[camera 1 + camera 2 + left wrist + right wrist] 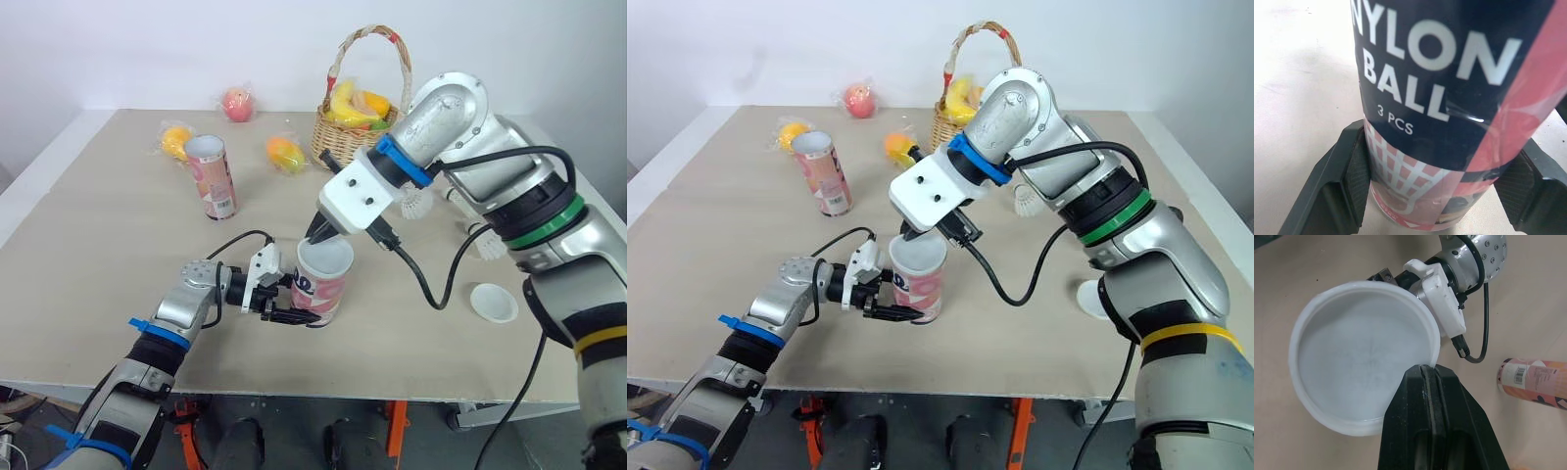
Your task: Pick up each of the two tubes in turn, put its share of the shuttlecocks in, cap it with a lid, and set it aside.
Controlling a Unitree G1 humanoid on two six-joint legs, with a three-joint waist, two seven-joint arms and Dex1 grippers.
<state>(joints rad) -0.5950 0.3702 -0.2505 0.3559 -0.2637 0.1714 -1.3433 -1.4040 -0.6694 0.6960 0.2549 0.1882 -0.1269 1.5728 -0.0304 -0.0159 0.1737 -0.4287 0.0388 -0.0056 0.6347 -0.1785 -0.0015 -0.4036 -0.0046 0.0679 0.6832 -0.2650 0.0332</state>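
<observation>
Clamps upright tube (pixel 323 289) in left gripper (pixel 284 305), near table (pixel 78 294) edge. Pinches lid (pixel 1361 352) over its mouth in right gripper (pixel 1425 374).

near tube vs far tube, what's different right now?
The near tube is clamped in the left gripper; the far tube stands free. The near tube has a lid held at its mouth by the right gripper; the far tube is uncapped. The near tube sits close to the robot; the far tube is further back, to its left. Both are upright, with the same pink and navy print.
</observation>
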